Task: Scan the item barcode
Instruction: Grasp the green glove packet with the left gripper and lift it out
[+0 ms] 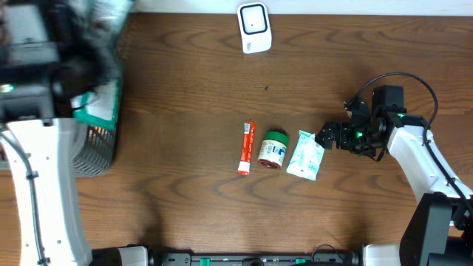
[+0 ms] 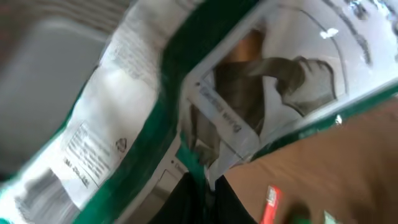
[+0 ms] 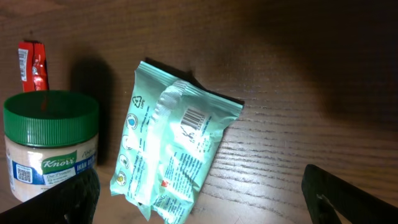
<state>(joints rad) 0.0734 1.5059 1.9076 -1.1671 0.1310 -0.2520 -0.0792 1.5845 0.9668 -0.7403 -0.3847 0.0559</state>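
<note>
Green-white pouch (image 2: pixel 124 112) pinched by closed left gripper (image 2: pixel 202 190); right gripper (image 3: pixel 199 196) wide open above mint packet (image 3: pixel 171 155).

Mock shop checkout: barcode scanner (image 1: pixel 254 28), basket (image 1: pixel 96 148), packaged goods (image 1: pixel 306 154) on table (image 1: pixel 185 89)

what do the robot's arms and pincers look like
Both arms have smooth white link shells with black joint housings: the right arm and the left arm. The right pincer is black, with dark blunt fingers. A thin black cable loops over the right wrist, where small green lights glow. No markings are legible.
</note>
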